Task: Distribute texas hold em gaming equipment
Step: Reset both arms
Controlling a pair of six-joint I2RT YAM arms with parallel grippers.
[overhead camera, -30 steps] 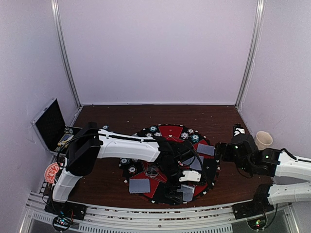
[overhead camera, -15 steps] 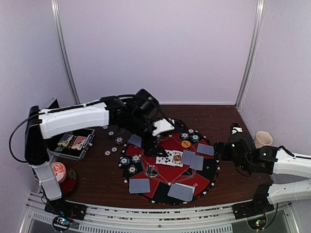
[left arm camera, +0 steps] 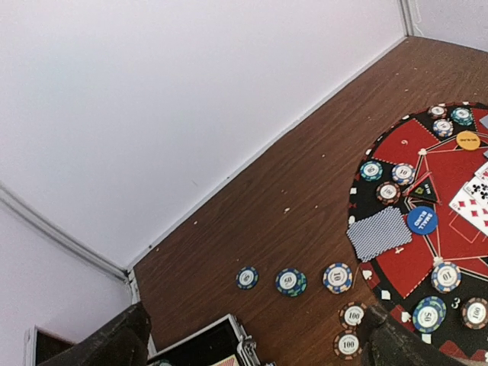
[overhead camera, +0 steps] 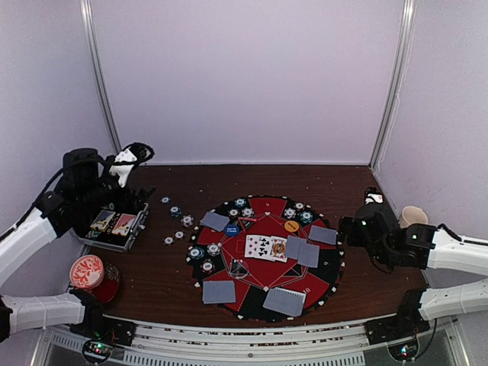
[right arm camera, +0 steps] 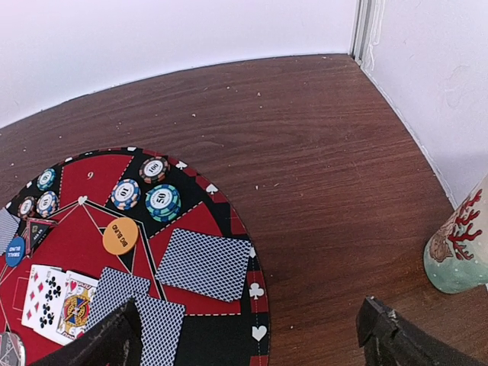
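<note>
— Currently, where does the equipment lie, and what is left to be placed?

— Most is laid out on the red-and-black mat (overhead camera: pixel 267 206): face-down cards (overhead camera: pixel 219 290) at the wedges, three face-up cards (overhead camera: pixel 264 246) at the middle, the orange button (right arm camera: pixel 120 235) and blue button (left arm camera: pixel 422 219) beside them, placed chips (right arm camera: pixel 162 202) around the rim. Five loose chips (left arm camera: pixel 290 281) are noted on the wooden table (overhead camera: pixel 229 179), between the mat and the open metal case (overhead camera: pixel 114 225). Those are judged the step in hand.

— How are the grippers found?

— The left gripper (overhead camera: pixel 130 158) is raised above the case, jaws spread wide, nothing held. The right gripper (overhead camera: pixel 347 232) is parked at the mat's right edge, jaws likewise wide and empty, with a coral-patterned mug (right arm camera: pixel 457 252) off to its side.

— What is called for?

— The loose chips are best taken by the left arm, being nearer. Each should be approached from straight above, jaws narrowed so that one chip alone is straddled, then pinched across its rim. The chips look thin and flat, so the fingertips must be brought right down to the wood. The nearest face-down card (left arm camera: pixel 379 232) should be cleared on the carry; if brushed, it could be slid out of its wedge.
</note>
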